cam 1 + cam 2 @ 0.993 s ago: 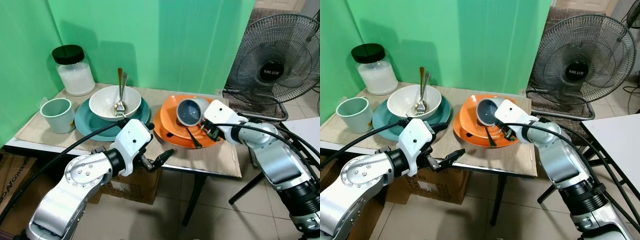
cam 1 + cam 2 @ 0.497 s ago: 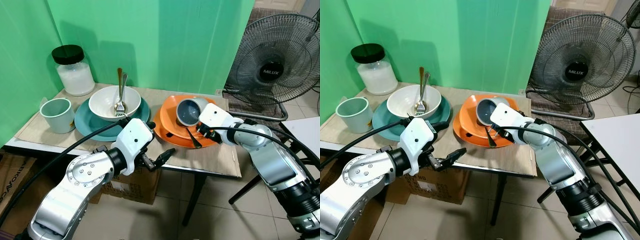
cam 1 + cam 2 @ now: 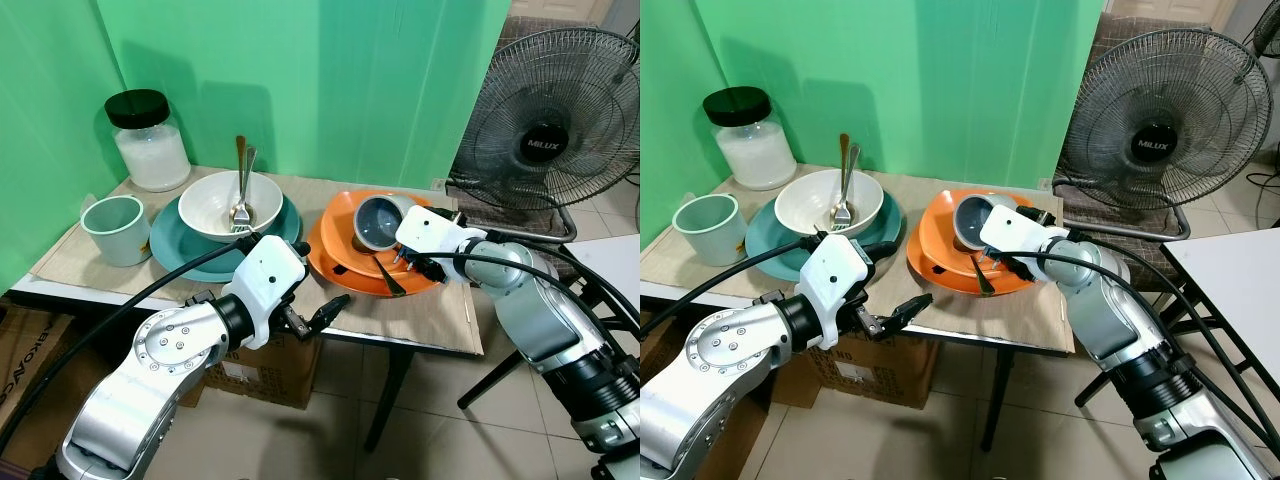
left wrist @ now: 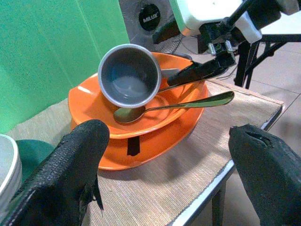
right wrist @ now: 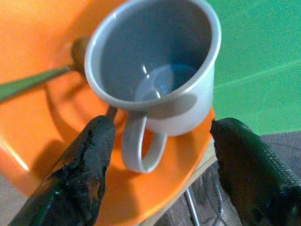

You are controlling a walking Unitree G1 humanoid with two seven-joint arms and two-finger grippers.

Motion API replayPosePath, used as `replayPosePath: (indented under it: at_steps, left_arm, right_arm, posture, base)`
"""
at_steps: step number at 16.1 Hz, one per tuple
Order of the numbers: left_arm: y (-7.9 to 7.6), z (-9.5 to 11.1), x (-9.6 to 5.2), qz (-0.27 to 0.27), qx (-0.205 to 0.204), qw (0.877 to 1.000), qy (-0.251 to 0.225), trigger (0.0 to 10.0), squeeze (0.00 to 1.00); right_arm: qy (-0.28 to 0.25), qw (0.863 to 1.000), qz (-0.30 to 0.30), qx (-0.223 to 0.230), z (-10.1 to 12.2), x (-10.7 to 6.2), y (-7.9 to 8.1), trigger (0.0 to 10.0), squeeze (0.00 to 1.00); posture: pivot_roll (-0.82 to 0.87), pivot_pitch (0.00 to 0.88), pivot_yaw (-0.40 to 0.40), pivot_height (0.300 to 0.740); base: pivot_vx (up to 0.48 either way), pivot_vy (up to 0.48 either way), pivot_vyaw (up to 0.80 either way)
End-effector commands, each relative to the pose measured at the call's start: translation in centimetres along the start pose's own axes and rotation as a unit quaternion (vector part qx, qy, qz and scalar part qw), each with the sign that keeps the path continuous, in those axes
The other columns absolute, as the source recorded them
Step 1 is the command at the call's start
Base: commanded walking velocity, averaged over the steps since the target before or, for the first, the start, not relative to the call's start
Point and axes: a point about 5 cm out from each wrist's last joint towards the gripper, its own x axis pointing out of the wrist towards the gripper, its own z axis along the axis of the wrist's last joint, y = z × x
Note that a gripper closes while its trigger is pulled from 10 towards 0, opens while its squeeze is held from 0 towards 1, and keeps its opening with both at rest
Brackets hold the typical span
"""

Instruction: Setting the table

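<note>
right claw (image 5: 155, 165) spread around the grey cup (image 5: 155, 80) on the orange plate (image 3: 345, 262); left claw (image 4: 169, 174) spread at the plate's 7 o'clock.

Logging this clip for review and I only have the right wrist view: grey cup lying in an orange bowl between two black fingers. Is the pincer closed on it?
Observer: No. The right pincer is open, its fingers either side of the grey cup, which lies on its side.
Operator: Anything else in that bowl?
Observer: A spoon rests in the orange bowl, which sits on an orange plate.
Operator: And the other arm?
Observer: The left pincer is open, at the table's front edge.
</note>
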Motion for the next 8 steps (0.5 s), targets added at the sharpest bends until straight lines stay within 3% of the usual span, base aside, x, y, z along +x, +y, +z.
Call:
replayPosePath:
  at_steps: [1, 6, 8]
  left_arm:
    - [0.14, 0.26, 0.18, 0.001, 0.008, 1.000, 0.001, 10.0, 0.00]
    - [0.31, 0.46, 0.18, 0.004, 0.012, 1.000, -0.002, 10.0, 0.00]
    - [0.42, 0.59, 0.16, 0.008, 0.014, 1.000, -0.004, 10.0, 0.00]
  right_arm:
    - [0.003, 1.000, -0.015, -0.014, 0.22, 0.12, -0.50, 10.0, 0.00]
    - [0.012, 0.999, -0.034, -0.005, 0.12, 0.19, -1.05, 10.0, 0.00]
    - [0.018, 0.999, -0.038, 0.026, -0.10, 0.24, -1.23, 10.0, 0.00]
  posture:
    - [-0.13, 0.000, -0.015, 0.740]
    - [-0.13, 0.000, -0.013, 0.740]
    - [-0.13, 0.000, -0.014, 0.740]
  base:
    - [0.000, 0.000, 0.00]
    - [0.000, 0.000, 0.00]
    - [0.000, 0.000, 0.00]
